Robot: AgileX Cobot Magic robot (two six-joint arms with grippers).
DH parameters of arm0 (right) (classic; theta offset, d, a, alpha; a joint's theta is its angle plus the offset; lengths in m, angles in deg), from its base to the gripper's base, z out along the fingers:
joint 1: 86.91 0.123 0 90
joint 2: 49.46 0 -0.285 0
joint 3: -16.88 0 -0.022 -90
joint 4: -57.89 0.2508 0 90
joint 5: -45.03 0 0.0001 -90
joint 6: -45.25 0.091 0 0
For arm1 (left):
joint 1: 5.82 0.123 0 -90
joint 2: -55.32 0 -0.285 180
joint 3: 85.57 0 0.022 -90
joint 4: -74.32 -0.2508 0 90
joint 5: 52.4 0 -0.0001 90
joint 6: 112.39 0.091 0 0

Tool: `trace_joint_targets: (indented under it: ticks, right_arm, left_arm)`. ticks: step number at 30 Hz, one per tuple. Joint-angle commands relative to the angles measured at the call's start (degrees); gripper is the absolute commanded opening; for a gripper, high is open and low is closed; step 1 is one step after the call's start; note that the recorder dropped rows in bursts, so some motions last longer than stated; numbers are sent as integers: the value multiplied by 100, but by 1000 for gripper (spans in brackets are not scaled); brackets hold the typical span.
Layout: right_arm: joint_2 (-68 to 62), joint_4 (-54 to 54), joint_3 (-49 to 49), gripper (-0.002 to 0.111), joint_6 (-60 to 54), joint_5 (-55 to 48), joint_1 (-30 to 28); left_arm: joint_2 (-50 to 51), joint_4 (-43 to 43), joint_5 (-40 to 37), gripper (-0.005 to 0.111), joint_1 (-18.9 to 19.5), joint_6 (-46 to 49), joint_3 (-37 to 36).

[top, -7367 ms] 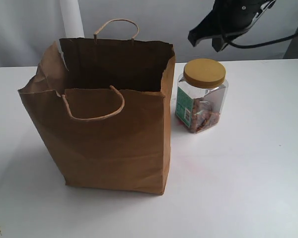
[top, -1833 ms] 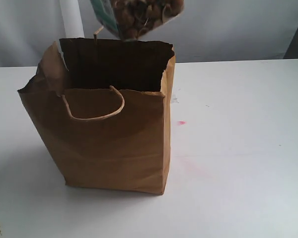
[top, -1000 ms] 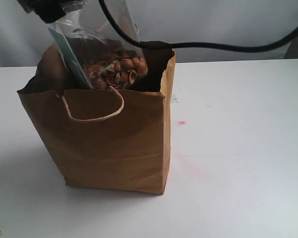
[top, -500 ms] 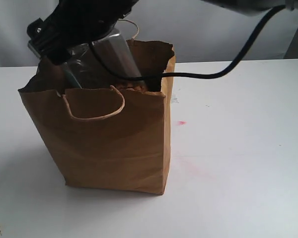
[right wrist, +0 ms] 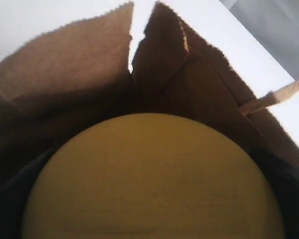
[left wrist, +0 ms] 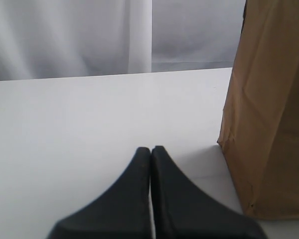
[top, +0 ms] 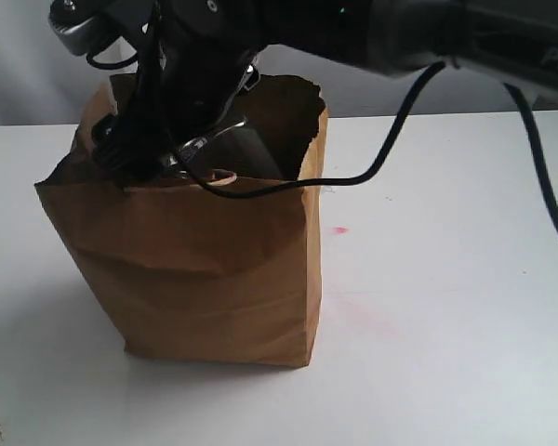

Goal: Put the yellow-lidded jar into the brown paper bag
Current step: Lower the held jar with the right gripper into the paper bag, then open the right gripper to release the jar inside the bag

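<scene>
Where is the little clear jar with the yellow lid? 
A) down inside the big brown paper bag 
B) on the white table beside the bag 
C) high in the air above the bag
A: in the right wrist view the yellow-lidded jar has the torn walls of the brown paper bag rising around it.

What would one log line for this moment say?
right hand: down in brown paper bag, gripping yellow-lidded jar | left hand: shut, empty, beside bag | release: not yet
</scene>
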Motion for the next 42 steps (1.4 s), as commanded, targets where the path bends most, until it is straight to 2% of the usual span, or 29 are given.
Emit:
trace_joint_targets:
  ticks: [1,5,26,42]
  right_arm:
    - [-141,-106,4,0,42,148,-67]
    - [-279,-78,4,0,271,578,-118]
    - [-1131,239,4,0,282,452,-279]
    - [-1165,239,4,0,282,431,-279]
  left_arm:
    - [17,22,54,1,-28,-22,13]
    - [17,22,54,1,-28,-22,13]
    - [17,22,54,1,-28,-22,13]
    - [17,22,54,1,-28,-22,13]
